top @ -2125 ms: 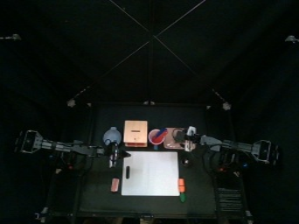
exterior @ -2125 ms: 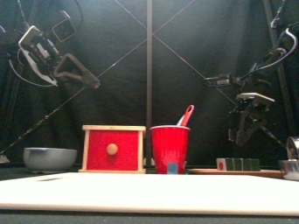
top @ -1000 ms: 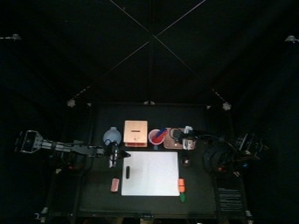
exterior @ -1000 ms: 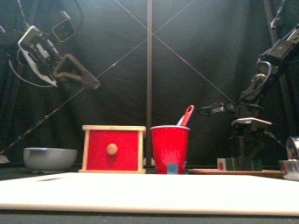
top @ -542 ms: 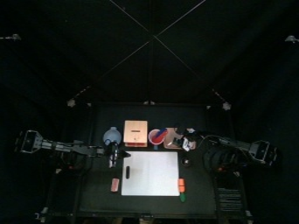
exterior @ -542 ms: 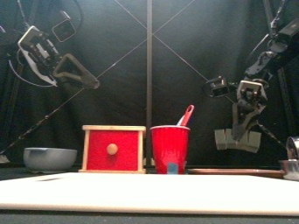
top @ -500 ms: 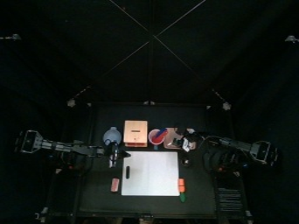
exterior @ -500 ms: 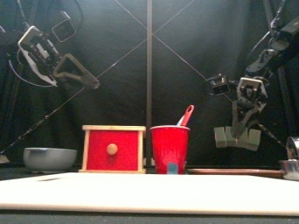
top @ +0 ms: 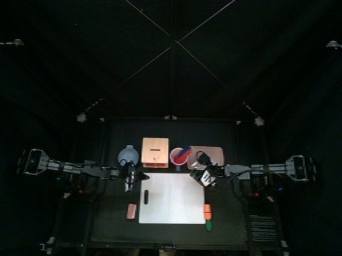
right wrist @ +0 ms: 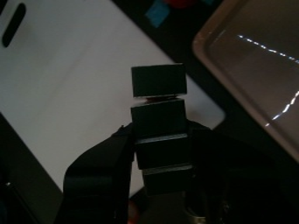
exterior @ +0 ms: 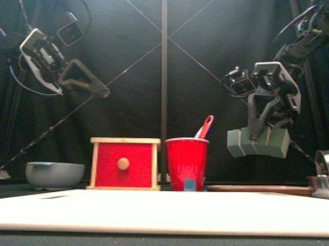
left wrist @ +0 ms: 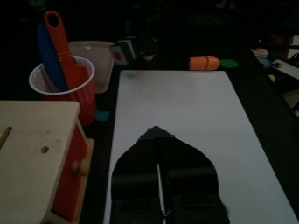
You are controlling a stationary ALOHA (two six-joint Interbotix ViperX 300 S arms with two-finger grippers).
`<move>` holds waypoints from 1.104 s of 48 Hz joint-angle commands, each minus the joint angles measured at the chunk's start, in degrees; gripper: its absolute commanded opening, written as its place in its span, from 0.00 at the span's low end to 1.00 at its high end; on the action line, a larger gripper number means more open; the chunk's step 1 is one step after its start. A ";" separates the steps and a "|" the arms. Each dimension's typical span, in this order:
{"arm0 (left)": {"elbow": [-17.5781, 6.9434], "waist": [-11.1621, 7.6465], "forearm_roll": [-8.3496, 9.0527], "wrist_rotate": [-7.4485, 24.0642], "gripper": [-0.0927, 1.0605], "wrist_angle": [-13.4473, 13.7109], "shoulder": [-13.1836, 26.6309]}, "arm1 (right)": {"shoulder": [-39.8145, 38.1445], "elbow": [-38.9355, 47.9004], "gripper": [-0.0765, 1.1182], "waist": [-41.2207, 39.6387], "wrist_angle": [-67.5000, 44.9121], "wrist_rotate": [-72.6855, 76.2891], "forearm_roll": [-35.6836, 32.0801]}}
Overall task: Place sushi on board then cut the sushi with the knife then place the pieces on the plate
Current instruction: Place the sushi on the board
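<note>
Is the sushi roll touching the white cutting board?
Apart. The right wrist view shows the sushi roll clamped in the right gripper; the front view shows that gripper well above the white cutting board.

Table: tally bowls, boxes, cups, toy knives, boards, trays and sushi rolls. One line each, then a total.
Bowl: 1
Box: 1
Cup: 1
Toy knives: 2, blue knife, red knife
Board: 1
Tray: 1
Sushi roll: 1, held by right pincer
Total: 8

The end effector [left wrist: 156, 133], jaws together, hangs over the white board [left wrist: 176, 96].
</note>
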 commanded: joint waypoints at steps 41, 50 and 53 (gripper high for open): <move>-0.09 -0.35 0.00 0.00 0.08 0.00 -0.18 | 32.87 -36.56 0.56 21.80 31.11 72.25 -24.35; -0.18 -0.44 -0.09 0.09 0.08 -0.09 -0.26 | 38.23 -44.82 0.56 21.71 40.52 72.60 -21.09; -0.26 -0.35 0.00 0.09 0.08 0.00 -0.35 | 40.08 -47.37 0.56 21.71 41.66 72.33 -20.92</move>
